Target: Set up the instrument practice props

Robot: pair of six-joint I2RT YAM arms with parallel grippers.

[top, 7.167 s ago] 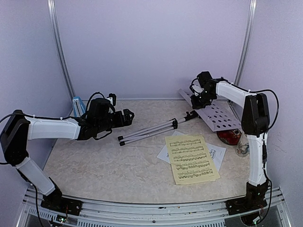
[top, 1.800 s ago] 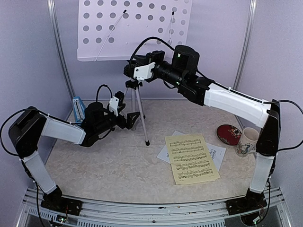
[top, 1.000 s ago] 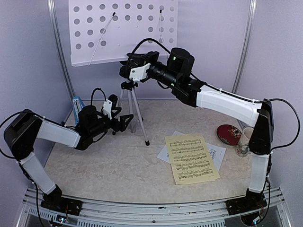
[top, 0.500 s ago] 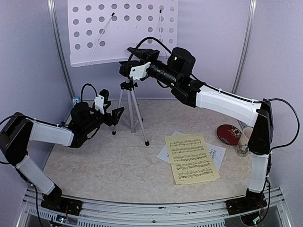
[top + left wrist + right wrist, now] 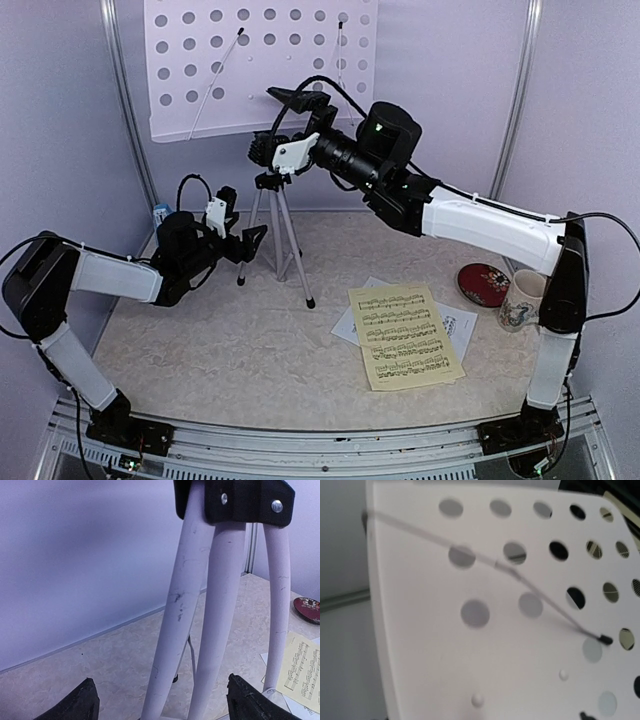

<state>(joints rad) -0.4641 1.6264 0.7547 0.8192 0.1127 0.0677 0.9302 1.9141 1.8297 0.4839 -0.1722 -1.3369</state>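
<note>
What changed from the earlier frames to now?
The silver tripod music stand, lying folded earlier, now stands upright; the right gripper that raised it has opened off its neck. The left gripper, open, drew back left from it. Unchanged: yellow music sheet, white music sheet, dark red disc.

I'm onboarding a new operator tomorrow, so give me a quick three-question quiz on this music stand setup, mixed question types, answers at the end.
1. True or false: the music stand is standing upright.
2. Multiple choice: of the yellow sheet and the white sheet, which lies on top? A) yellow B) white C) neither, they lie apart.
3. Short answer: how many sheets rest on the stand's desk?
Key: 1 true; 2 A; 3 none.
</note>
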